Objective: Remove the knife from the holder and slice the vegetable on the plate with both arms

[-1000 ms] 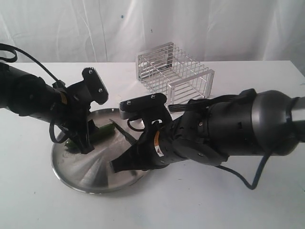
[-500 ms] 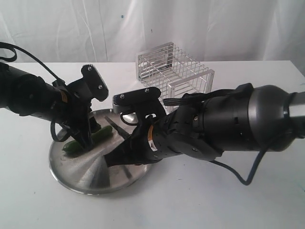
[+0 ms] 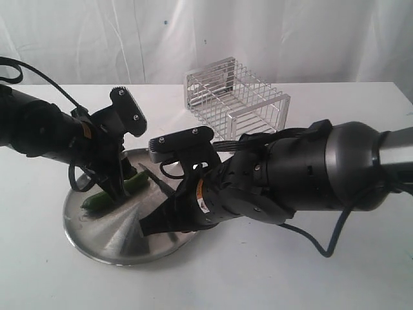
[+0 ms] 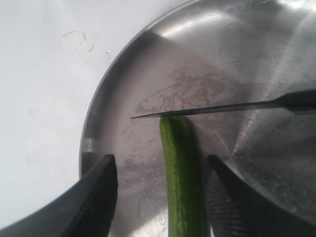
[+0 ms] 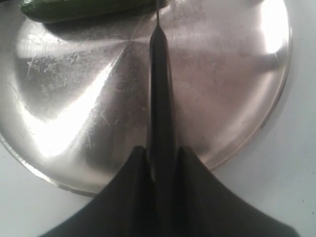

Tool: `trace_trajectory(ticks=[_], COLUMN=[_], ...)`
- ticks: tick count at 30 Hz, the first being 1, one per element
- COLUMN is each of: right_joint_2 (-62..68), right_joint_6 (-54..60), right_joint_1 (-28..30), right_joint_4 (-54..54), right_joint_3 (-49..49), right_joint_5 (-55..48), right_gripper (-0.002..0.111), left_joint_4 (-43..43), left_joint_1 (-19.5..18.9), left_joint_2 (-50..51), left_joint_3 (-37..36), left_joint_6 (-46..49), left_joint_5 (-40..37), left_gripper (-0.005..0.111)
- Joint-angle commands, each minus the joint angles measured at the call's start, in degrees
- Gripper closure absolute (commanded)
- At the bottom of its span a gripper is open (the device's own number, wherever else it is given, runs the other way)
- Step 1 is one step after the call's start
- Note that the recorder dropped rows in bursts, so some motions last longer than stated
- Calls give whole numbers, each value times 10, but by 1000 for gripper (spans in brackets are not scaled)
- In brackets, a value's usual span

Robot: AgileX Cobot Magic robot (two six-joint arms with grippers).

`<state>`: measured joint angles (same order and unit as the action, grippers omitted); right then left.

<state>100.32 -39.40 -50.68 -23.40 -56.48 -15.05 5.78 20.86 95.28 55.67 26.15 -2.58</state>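
On one plate: one vegetable between released left jaws; one knife clenched in right jaws, blade at its end

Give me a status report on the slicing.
Right gripper shut on knife. Left gripper open, straddling vegetable on plate. Blade at vegetable's end; nothing blocking.

We extend our left arm from the left edge, wrist pitched down, with the left gripper lowered at the far left of the scene's centre. Its fingers are spread apart. Our right arm reaches in from the right, lying low and nearly level. The right gripper points left, its fingers clamped on a thin dark handle.
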Motion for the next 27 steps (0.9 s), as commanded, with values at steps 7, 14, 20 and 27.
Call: trace_trajectory(ticks=[7, 14, 20, 27], right_joint_2=[1, -7, -14, -16], right_joint_6=[2, -9, -13, -14], right_joint_1=[-3, -3, -3, -5], right_joint_4=[-4, -6, -6, -6], right_joint_3=[-3, -3, -3, -3], right_joint_5=[-3, -3, -4, -7], right_gripper=[103, 103, 103, 103], left_joint_4=[-4, -10, -10, -10], left_joint_1=[2, -24, -43, -44], left_joint_2=[-5, -6, -6, -6], left_joint_3=[-2, -2, -2, -2], left_joint_6=[-21, -35, -62, -71], left_joint_5=[21, 30, 30, 30], left_gripper=[50, 50, 50, 50])
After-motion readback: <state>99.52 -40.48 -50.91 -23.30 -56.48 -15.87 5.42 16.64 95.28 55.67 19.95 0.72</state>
